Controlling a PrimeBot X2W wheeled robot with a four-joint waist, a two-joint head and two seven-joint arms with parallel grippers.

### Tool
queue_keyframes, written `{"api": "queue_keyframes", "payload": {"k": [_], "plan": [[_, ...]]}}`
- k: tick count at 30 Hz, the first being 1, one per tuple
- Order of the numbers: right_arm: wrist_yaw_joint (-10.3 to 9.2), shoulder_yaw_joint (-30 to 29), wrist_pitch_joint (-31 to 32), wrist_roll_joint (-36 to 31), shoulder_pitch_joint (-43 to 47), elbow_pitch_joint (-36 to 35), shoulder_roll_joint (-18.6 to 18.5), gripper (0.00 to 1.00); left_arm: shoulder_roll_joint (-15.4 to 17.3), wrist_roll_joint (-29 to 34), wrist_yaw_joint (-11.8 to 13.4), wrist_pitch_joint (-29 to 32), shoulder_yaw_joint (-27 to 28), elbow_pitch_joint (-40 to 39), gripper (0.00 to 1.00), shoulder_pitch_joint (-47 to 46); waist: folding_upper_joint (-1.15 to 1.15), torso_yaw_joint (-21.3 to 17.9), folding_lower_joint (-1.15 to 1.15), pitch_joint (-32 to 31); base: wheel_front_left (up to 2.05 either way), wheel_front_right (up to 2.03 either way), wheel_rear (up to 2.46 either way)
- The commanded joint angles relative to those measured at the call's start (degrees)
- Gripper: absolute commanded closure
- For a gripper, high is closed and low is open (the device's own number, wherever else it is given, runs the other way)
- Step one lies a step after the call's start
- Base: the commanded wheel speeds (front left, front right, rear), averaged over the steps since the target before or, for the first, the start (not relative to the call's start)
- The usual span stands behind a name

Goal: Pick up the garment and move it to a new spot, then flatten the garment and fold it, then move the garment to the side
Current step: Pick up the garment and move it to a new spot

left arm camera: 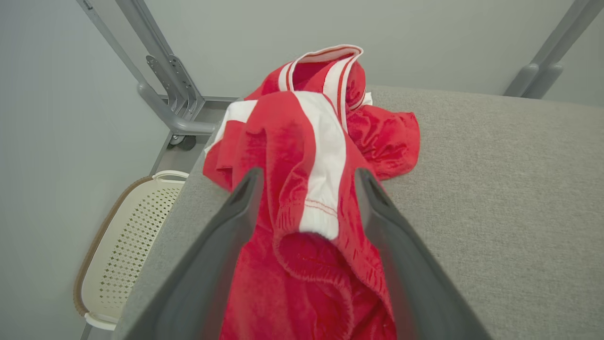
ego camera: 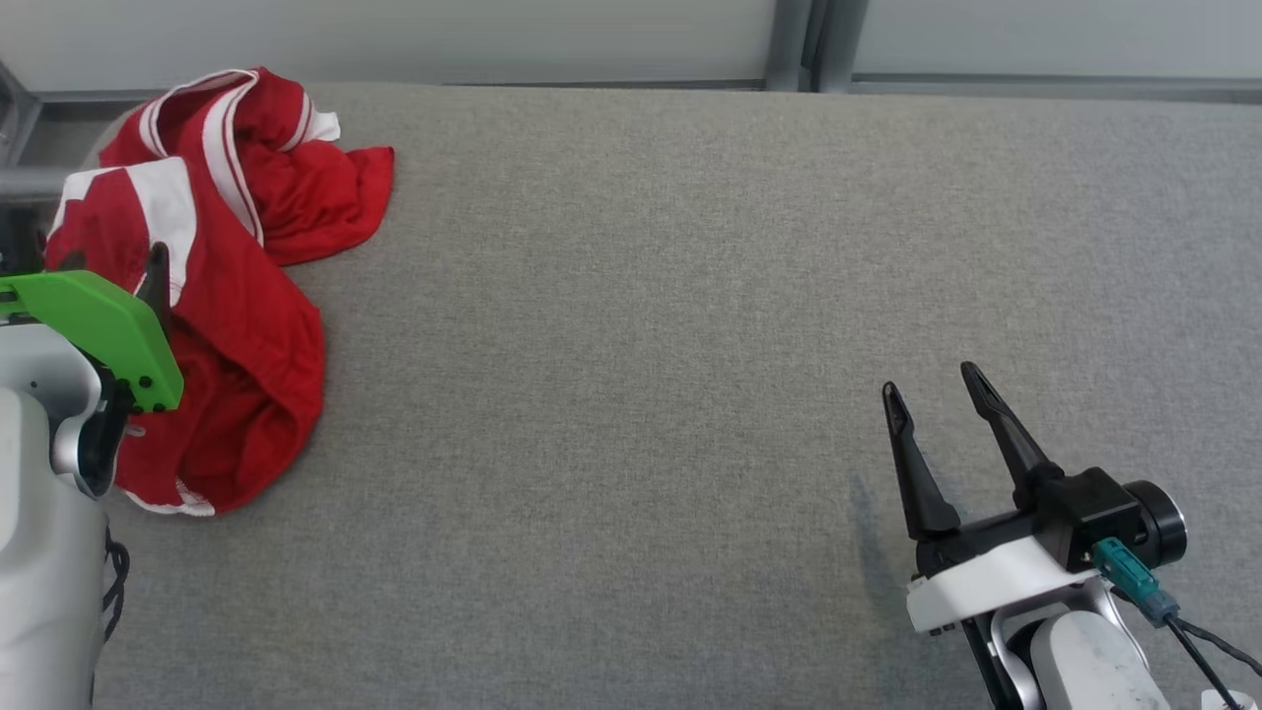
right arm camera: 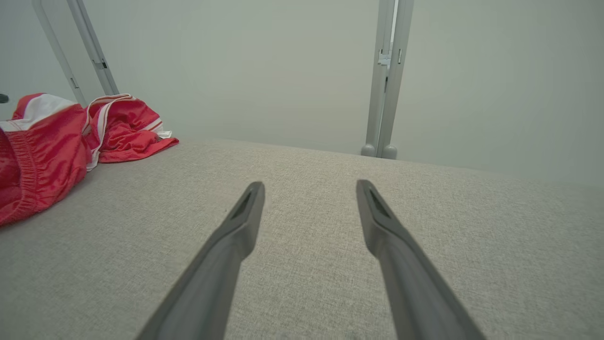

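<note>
A red garment [ego camera: 246, 296] with white stripes lies crumpled at the far left of the grey table [ego camera: 641, 345]. My left gripper [ego camera: 113, 264] hovers over the heap's left side under its green cover. In the left wrist view the left gripper [left arm camera: 309, 174] is open, its two fingers standing on either side of a raised fold of the garment [left arm camera: 283, 127] without pinching it. My right gripper [ego camera: 932, 380] is open over bare table at the lower right, far from the cloth. In the right wrist view the right gripper [right arm camera: 310, 185] holds nothing, and the garment [right arm camera: 47, 137] lies off to the left.
A cream perforated basket [left arm camera: 127, 236] stands on the floor beside the table's left edge. Grey metal frame posts [ego camera: 808, 44] rise behind the table, with more frame bars [left arm camera: 165, 85] at the left corner. A pale wall runs behind the table's far edge.
</note>
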Motion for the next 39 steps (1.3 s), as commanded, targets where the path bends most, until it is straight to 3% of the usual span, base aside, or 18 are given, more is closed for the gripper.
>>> {"api": "queue_keyframes", "payload": {"k": [1, 16, 17, 18, 19, 20, 21, 30, 39], "plan": [[0.0, -0.1, -0.2, -0.5, -0.8, -0.2, -0.2, 0.0, 0.9, -0.3, -0.2, 0.4, 0.2, 0.5, 0.0, -0.8, 0.28, -2.2, 0.0, 2.9, 0.0, 0.0, 0.0], [0.0, 0.5, -0.2, -1.7, -4.1, -0.1, -0.2, 0.0, 2.2, -2.6, 1.1, -1.0, 1.8, 6.2, 0.02, -1.2, 0.28, -3.0, 0.0, 7.1, 0.0, 0.0, 0.0], [0.0, 0.6, -0.2, -1.7, -4.1, 0.0, -0.2, 0.0, 2.2, -2.7, 1.1, -1.1, 1.8, 6.6, 0.27, -1.2, 0.28, -3.0, 0.0, 7.1, 0.0, 0.0, 0.0], [0.0, 0.6, -0.2, -1.7, -4.1, 0.0, -0.2, 0.0, 2.2, -2.7, 1.1, -1.1, 1.8, 6.6, 0.27, -1.2, 0.28, -3.0, 0.0, 7.1, 0.0, 0.0, 0.0], [0.0, 0.7, -0.2, -1.7, -4.1, 0.1, -0.2, 0.0, 2.1, -2.7, 1.1, -1.2, 1.7, 6.9, 0.55, -1.2, 0.28, -3.0, 0.0, 7.0, 0.0, 0.0, 0.0], [0.0, 0.7, -0.2, -1.7, -4.1, 0.2, -0.2, 0.0, 2.1, -2.9, 1.0, -1.5, 1.7, 7.1, 0.7, -1.3, 0.28, -3.1, 0.0, 6.9, 0.0, 0.0, 0.0], [0.0, 0.7, -0.2, -1.7, -4.1, 0.2, -0.2, 0.0, 2.1, -3.0, 1.0, -1.9, 1.7, 7.3, 1.0, -1.4, 0.28, -3.1, 0.0, 6.8, 0.0, 0.0, 0.0], [0.0, -0.3, -0.2, -1.0, -2.9, 0.7, -0.2, 0.0, 2.7, -2.0, 0.5, -4.9, -0.2, 6.1, 1.0, -3.2, 0.28, -2.6, 0.0, 3.2, 0.0, 0.0, 0.0], [0.0, -1.2, -0.2, 0.6, -0.5, 1.1, -0.2, 0.0, 2.6, -1.8, -0.2, -5.9, -4.5, -0.9, 1.0, -5.1, 0.28, -2.5, 0.0, -2.5, 0.0, 0.0, 0.0]]}}
